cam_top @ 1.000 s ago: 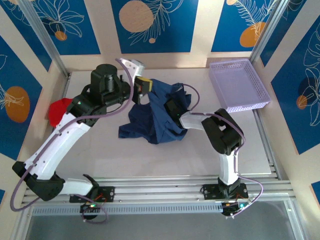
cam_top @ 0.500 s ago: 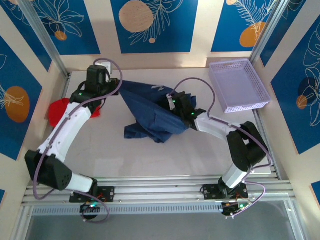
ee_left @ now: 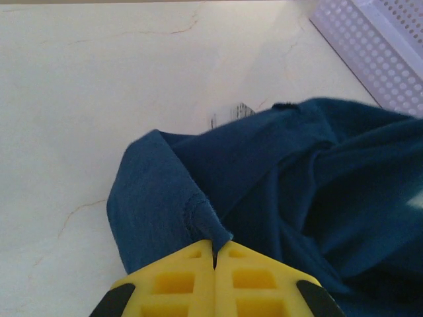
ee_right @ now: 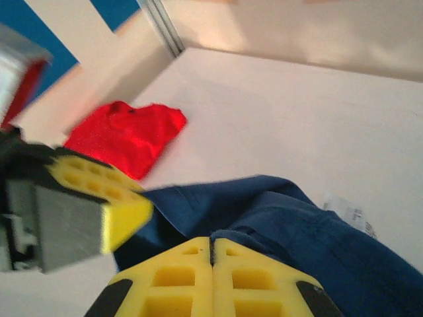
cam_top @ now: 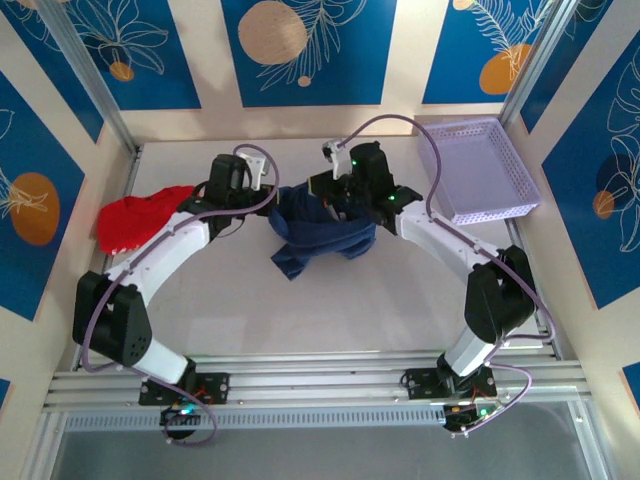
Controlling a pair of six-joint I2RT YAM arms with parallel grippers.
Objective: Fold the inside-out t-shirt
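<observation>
White table (cam_top: pixel 300 320) | navy t-shirt (cam_top: pixel 320 240) | white label (ee_left: pixel 231 113), print unreadable

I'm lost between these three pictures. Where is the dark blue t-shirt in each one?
Top external: t-shirt bunched at the far middle of the table.
Left wrist: right and lower centre, pinched by the left fingers.
Right wrist: bottom, centre to right, at the tips of the right fingers.
Shared landmark: the pale table beneath it.
</observation>
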